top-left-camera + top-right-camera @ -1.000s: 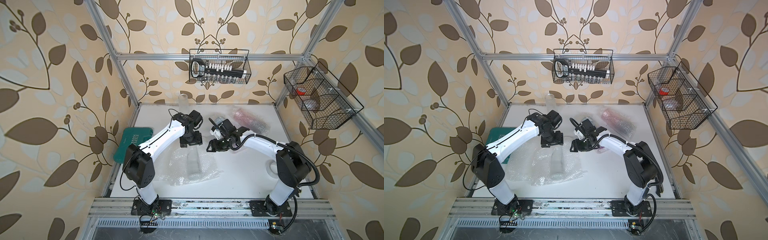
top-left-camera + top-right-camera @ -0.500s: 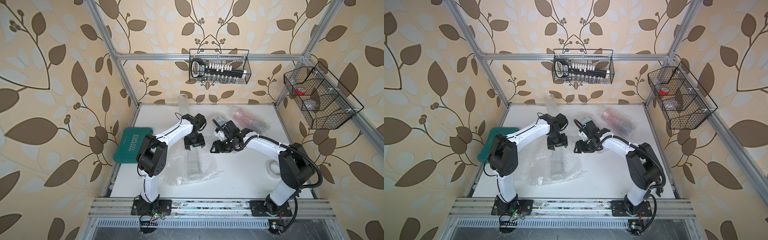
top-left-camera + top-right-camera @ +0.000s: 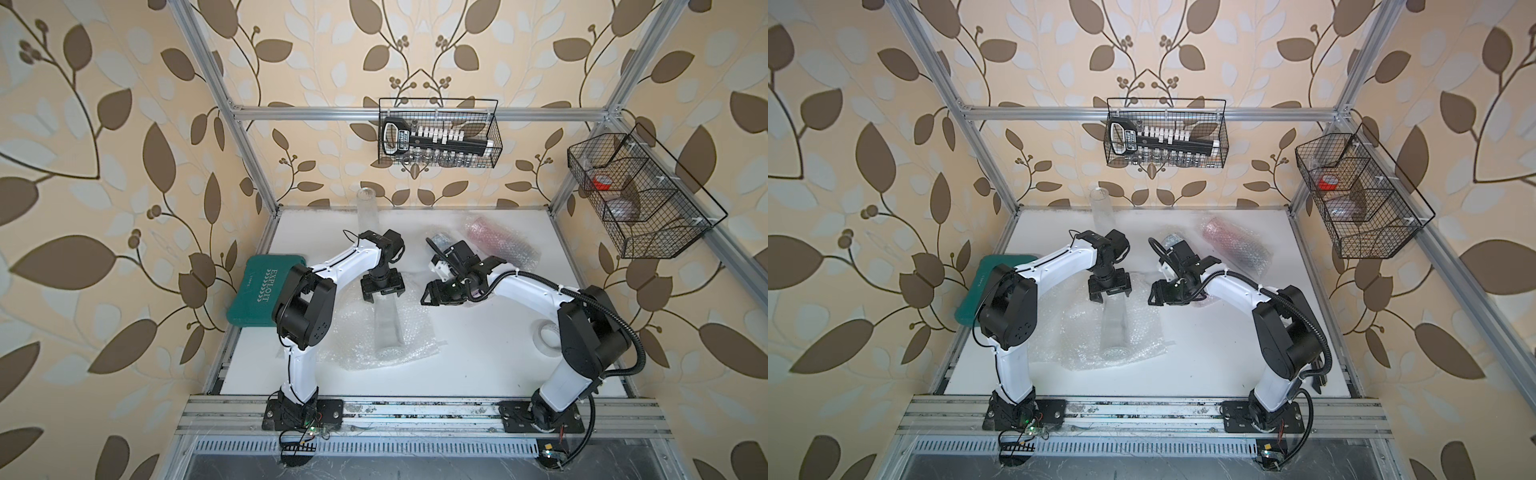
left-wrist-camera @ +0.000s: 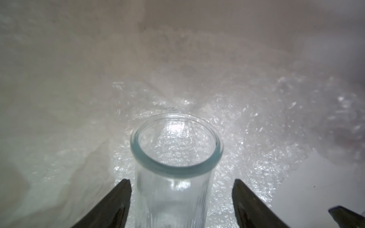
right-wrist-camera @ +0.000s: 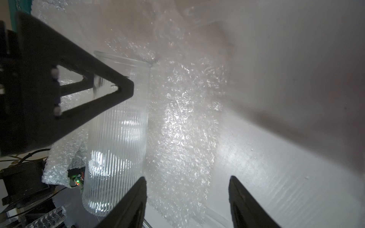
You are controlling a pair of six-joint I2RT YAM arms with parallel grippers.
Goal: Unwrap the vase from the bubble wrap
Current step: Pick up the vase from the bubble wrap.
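A clear ribbed glass vase (image 3: 388, 328) (image 3: 1116, 328) lies on its side on a spread, crinkled sheet of bubble wrap (image 3: 417, 332) (image 3: 1073, 332), left of the table's middle. My left gripper (image 3: 382, 296) (image 3: 1109, 297) hangs over the vase's far end. In the left wrist view this gripper (image 4: 181, 180) is open, one finger on each side of the vase (image 4: 171, 199), neither pressing on it. My right gripper (image 3: 430, 296) (image 3: 1154, 297) is just right of the vase. It (image 5: 187, 177) stands open over the bubble wrap (image 5: 183, 118), beside the vase (image 5: 118, 138), and holds nothing.
A second clear vase (image 3: 368, 212) stands upright at the back. A reddish object wrapped in bubble wrap (image 3: 498, 243) lies at the back right. A green case (image 3: 259, 291) overhangs the left edge. A clear tape roll (image 3: 548, 336) lies near the right arm. Wire baskets (image 3: 438, 133) (image 3: 640, 203) hang on the walls.
My left arm has folded in and its gripper has come down over the vase's far end, its jaws standing a little wider. The right gripper has barely shifted.
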